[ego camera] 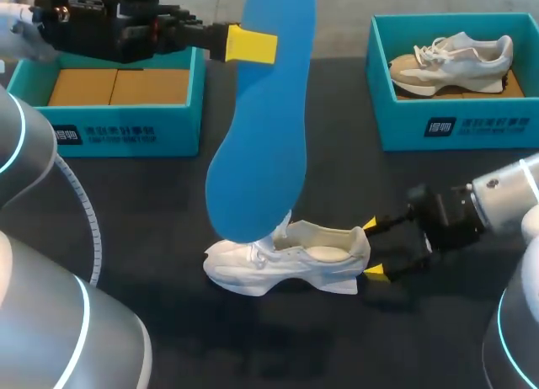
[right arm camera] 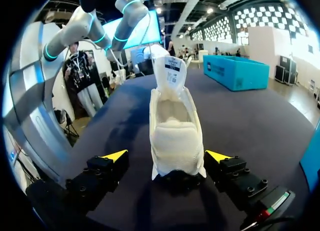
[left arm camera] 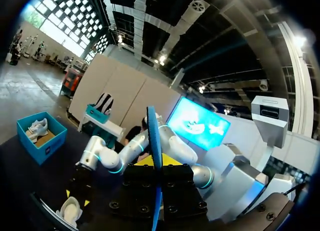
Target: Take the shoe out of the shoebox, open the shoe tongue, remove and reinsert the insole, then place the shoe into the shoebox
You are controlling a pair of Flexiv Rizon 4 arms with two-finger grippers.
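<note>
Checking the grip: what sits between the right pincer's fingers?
The white shoe's heel end sits between the right pincer's open fingers, shown in the right wrist view.

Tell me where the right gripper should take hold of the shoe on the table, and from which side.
Grip the heel of the shoe, coming in from behind. The shoe stands upright on its sole with the heel facing the open right gripper, whose fingers flank the heel's two narrow sides. The raised tongue is at the far end.
</note>
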